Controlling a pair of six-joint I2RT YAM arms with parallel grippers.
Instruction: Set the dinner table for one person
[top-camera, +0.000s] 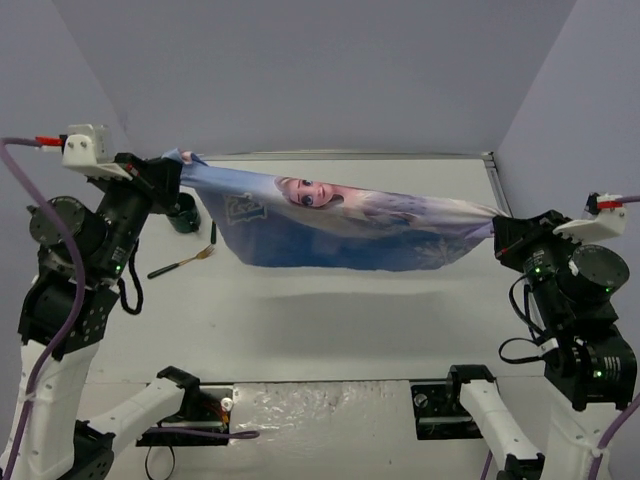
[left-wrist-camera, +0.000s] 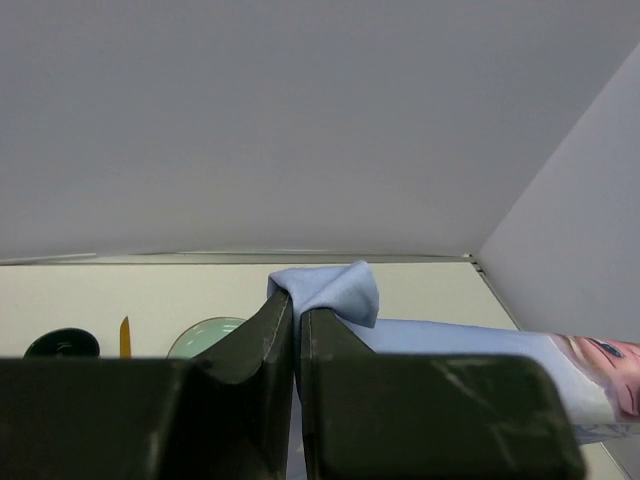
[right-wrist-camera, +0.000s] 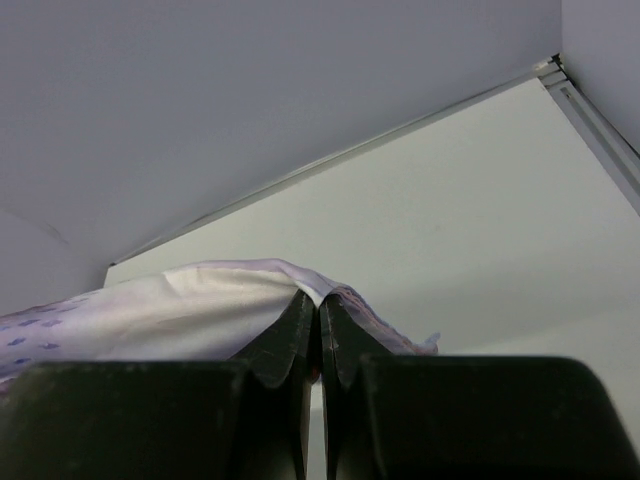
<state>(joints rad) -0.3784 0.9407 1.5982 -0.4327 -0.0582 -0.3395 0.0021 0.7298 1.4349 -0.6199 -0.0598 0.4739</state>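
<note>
A blue Elsa-print cloth placemat (top-camera: 340, 225) hangs stretched in the air above the white dinner table (top-camera: 330, 320), casting a shadow on it. My left gripper (top-camera: 180, 168) is shut on its left corner, seen as a blue fold (left-wrist-camera: 335, 290) in the left wrist view. My right gripper (top-camera: 497, 225) is shut on its right corner, whose pale underside (right-wrist-camera: 200, 310) shows in the right wrist view. The cloth sags in the middle between both grippers.
A fork (top-camera: 185, 262) lies at the table's left. A dark cup (top-camera: 186, 213) stands behind it, also in the left wrist view (left-wrist-camera: 62, 345). A knife (left-wrist-camera: 124, 337) and a pale green plate (left-wrist-camera: 205, 335) lie behind the left gripper in the left wrist view. Grey walls enclose the table.
</note>
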